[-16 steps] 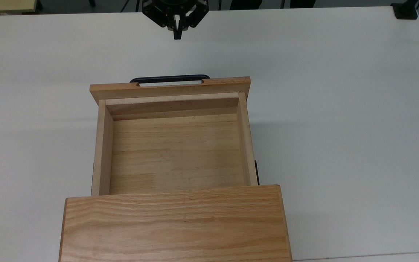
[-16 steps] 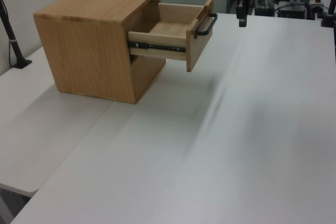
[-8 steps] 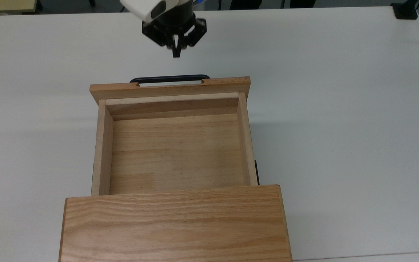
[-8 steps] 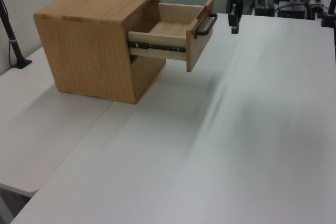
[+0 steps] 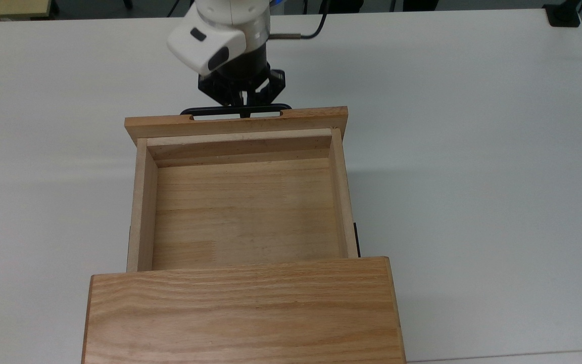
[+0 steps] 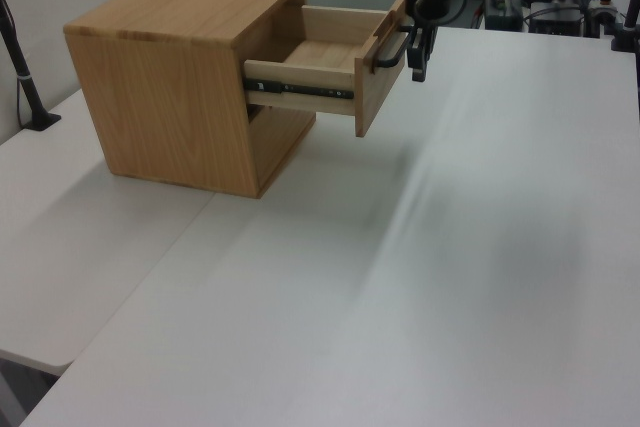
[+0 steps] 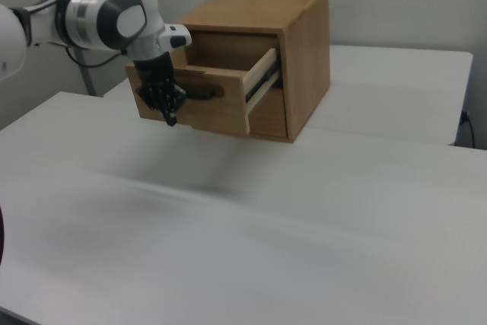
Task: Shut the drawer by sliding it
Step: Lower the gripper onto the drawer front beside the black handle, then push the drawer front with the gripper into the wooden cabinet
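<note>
i've slid in from twelve o'clock; my fingers [image 5: 243, 112], narrow and holding nothing, now meet the handle [image 5: 205, 109], the drawer [image 5: 243, 202] still fully out — time to push.

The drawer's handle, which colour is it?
Black. The handle on the drawer shows best in the top view.

Bench [image 5: 473, 151]: white, matte, flat top; a seam between two joined panels shows in the left view and the right view. Resting directly on it: one wooden cabinet [image 6: 170, 97], light oak, box form, standing upright near the top view's lower edge. At the top view's upper right corner, a small black clamp mount [image 5: 563, 15] sits on the bench edge.
</note>
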